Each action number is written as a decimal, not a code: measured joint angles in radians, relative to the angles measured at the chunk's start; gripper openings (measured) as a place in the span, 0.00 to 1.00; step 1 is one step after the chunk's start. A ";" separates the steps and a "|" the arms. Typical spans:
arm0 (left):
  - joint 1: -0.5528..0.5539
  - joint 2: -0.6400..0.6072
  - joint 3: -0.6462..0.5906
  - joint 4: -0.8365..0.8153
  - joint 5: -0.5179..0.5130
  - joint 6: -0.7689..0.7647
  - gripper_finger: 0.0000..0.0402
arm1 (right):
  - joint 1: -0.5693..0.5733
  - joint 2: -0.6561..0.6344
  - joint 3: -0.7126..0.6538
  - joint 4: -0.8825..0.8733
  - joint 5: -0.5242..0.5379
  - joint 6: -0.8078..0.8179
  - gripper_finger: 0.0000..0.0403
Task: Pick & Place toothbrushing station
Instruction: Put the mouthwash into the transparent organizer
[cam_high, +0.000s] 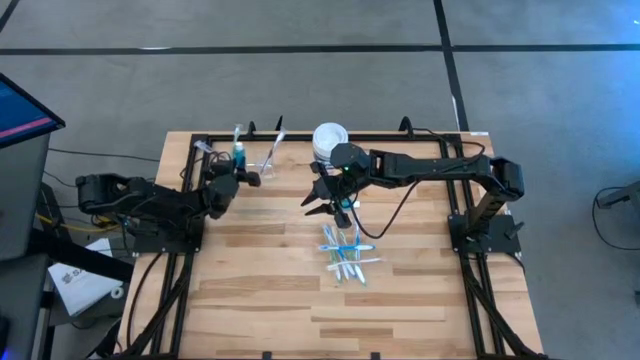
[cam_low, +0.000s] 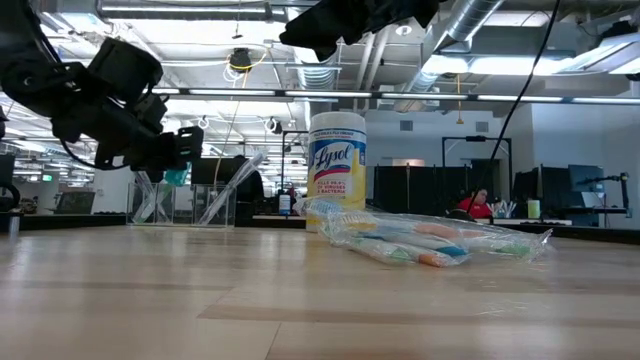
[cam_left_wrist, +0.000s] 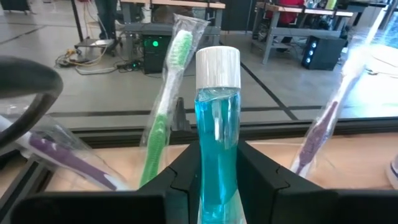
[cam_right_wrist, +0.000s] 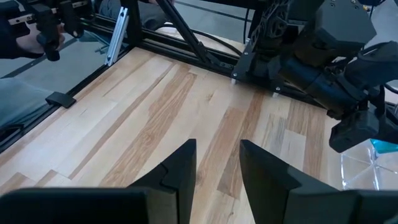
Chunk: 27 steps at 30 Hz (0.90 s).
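We see a blue tube (cam_left_wrist: 217, 149) with a white cap (cam_left_wrist: 217, 67). Beside it stands a green toothbrush (cam_left_wrist: 166, 109). The wipes tub (cam_low: 337, 170) wears a yellow label.

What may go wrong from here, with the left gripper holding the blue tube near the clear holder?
1. The left gripper pinches the blue tube low, so its capped top may tip or slip out.
2. Wrapped toothbrushes lean close on both sides; the tube may knock them on its way into the clear holder.
3. The right gripper hangs part open near the toothbrush pile, and may scatter it when lowering.
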 joint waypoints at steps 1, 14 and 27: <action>0.004 0.000 0.000 0.001 0.004 0.000 0.18 | 0.000 0.000 0.000 0.000 0.000 -0.002 0.28; 0.016 0.116 0.061 0.007 0.017 0.034 0.17 | -0.001 0.000 0.000 0.000 0.000 -0.005 0.28; 0.016 0.195 0.073 0.015 -0.003 0.001 0.21 | -0.001 0.000 0.000 -0.002 0.000 -0.005 0.28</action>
